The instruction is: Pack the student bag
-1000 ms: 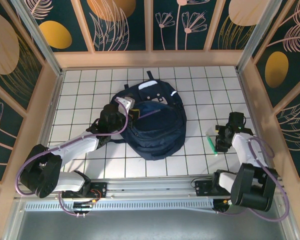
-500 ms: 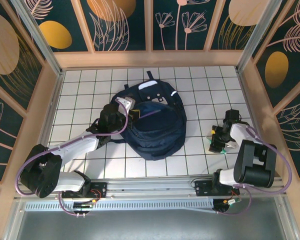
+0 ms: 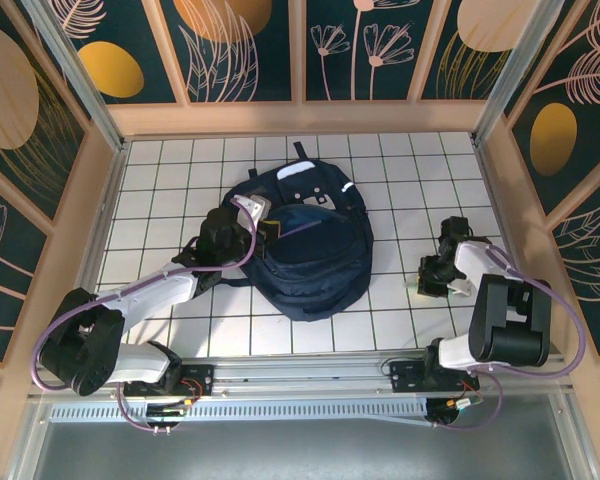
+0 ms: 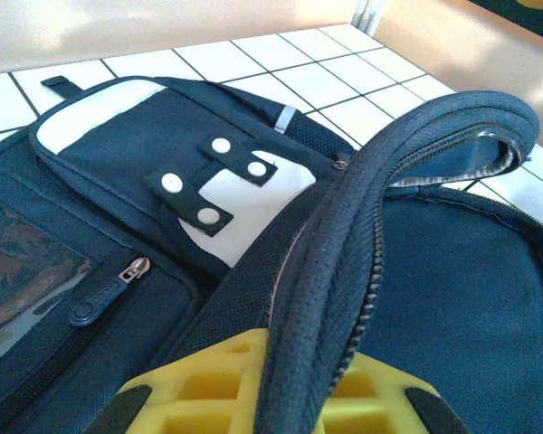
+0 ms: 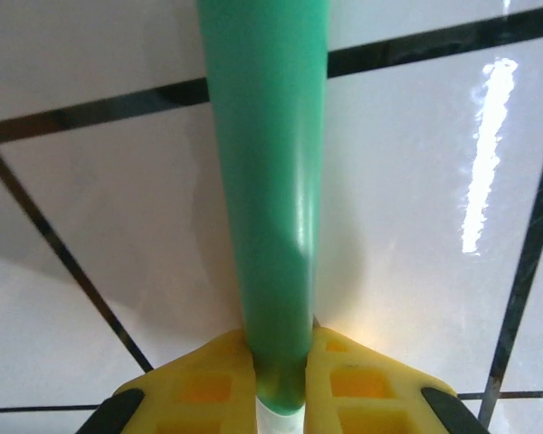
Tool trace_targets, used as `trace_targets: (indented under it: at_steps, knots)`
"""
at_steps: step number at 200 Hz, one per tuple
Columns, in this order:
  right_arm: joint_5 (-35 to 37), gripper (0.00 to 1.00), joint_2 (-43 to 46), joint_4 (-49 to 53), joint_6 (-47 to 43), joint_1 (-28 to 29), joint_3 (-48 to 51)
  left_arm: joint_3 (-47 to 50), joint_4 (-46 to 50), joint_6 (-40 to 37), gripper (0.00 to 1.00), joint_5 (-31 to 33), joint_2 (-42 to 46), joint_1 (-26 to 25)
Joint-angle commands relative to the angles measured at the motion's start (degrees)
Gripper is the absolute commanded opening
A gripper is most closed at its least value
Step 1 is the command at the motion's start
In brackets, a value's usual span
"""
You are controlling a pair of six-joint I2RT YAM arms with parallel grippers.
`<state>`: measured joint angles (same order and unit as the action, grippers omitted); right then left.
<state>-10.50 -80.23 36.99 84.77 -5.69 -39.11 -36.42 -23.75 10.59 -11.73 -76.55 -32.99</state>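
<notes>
Top view: student bag [image 3: 305,255] lies mid-frame on the white tiled desk [image 3: 180,170]. Left pincer [image 3: 260,224] is clenched on its zip rim. Right pincer [image 3: 427,285], wide 1 second ago, has dropped at centre right and closed on a green pen [image 5: 267,181]. Judged ready to lift.
Open tiles run between pen and bag; the right wall [image 3: 505,190] is close.

Left wrist view: rim gripped between yellow fingers [image 4: 208,384], mouth propped open.

Right wrist view: pen pinched, lying on tile.

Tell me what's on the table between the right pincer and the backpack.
Nothing: in the top view, bare white tiles separate the right pincer from the backpack.
</notes>
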Motion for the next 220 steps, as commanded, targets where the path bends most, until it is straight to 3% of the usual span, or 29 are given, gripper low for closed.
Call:
trace_targets:
  at_steps: [1,26,47,84,111,150,161,173,180,220]
  knots:
    - [3.29,0.1,3.6,-2.38,-0.54,3.27,-1.06,-1.11,-2.37,1.53,0.0,-0.95,1.3,0.21]
    - [6.43,0.1,10.04,3.56,2.3,12.56,-6.81,-1.66,-2.04,2.48,0.0,-0.68,0.72,0.28]
    - [8.45,0.13,13.9,2.65,7.15,24.42,-10.98,-2.61,-1.59,2.82,0.0,-1.44,0.47,0.27]
    - [10.19,0.13,9.74,-2.46,13.88,40.68,-17.46,-4.68,-1.46,4.17,0.0,-5.07,0.1,0.22]
    - [10.45,0.13,4.48,-8.08,15.91,46.38,-22.13,-5.92,-2.78,8.3,0.0,-9.43,-1.09,0.21]
    - [10.54,0.14,-5.02,-13.78,13.7,47.02,-28.54,-4.94,-6.44,14.34,0.0,-12.0,-1.33,0.14]
    - [10.76,0.24,-7.97,-13.54,12.49,47.06,-30.19,-4.77,-6.87,14.84,0.0,-12.17,-1.26,0.06]
    - [9.94,0.58,-9.8,-14.96,10.83,47.05,-30.32,-4.49,-7.43,15.76,0.0,-12.22,-0.93,0.05]
    - [10.03,0.69,-9.66,-15.56,10.01,47.1,-29.8,-4.42,-8.04,16.37,0.0,-12.62,-0.75,0.08]
    - [16.48,0.75,-0.65,-5.25,8.11,46.28,-26.0,-4.15,-9.69,16.61,0.03,-15.66,-0.61,0.1]
